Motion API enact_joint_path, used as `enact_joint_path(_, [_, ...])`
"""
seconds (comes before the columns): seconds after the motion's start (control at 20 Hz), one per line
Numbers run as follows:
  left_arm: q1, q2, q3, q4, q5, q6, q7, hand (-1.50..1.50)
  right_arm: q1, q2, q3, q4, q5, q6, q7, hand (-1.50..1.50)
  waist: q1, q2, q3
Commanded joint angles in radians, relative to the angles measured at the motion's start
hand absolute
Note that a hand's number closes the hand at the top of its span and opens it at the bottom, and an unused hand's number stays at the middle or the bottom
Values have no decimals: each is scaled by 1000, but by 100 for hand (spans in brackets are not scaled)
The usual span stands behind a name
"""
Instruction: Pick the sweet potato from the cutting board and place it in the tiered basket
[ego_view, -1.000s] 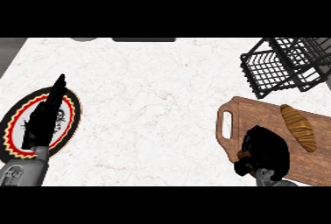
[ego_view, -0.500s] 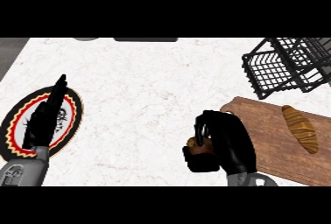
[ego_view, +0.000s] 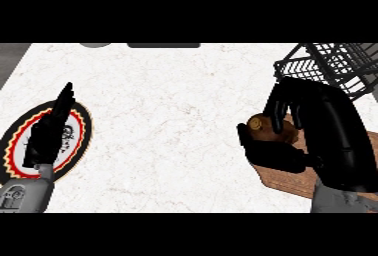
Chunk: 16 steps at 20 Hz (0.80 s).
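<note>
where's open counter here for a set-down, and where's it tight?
Free: the counter between the plate and the right hand, up to its far edge. Tight: the right side, where that hand, curled round the sweet potato, hides most of the cutting board below the basket. The left hand covers the plate.

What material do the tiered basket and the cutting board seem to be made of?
The tiered basket looks like black metal wire with a matte coating: thin crossing bars with open gaps. The cutting board looks like wood with a smooth brown finish: faint grain lines show on the part not hidden by the right robot hand.
</note>
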Motion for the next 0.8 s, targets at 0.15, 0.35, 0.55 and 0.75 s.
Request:
enact_joint_path(0.15, [29, -28, -12, -6, -27, 7, -11, 0, -280, -155, -234, 158, -76, 141, -21, 150, 9, 2, 0])
enact_joint_path(0.35, [-40, -20, 20, 69, -20, -23, -33, 0, -286, -179, -343, 229, -212, 157, -97, 150, 1, 3, 0])
enact_joint_path(0.55, [-16, -18, 19, 12, -43, -25, -1, 0, -315, -242, -299, 285, -159, 182, -133, 150, 4, 2, 0])
enact_joint_path(0.75, [-21, -26, 33, 57, -33, -33, -42, 0, -324, -349, -328, 478, -87, 85, -351, 150, 10, 8, 0])
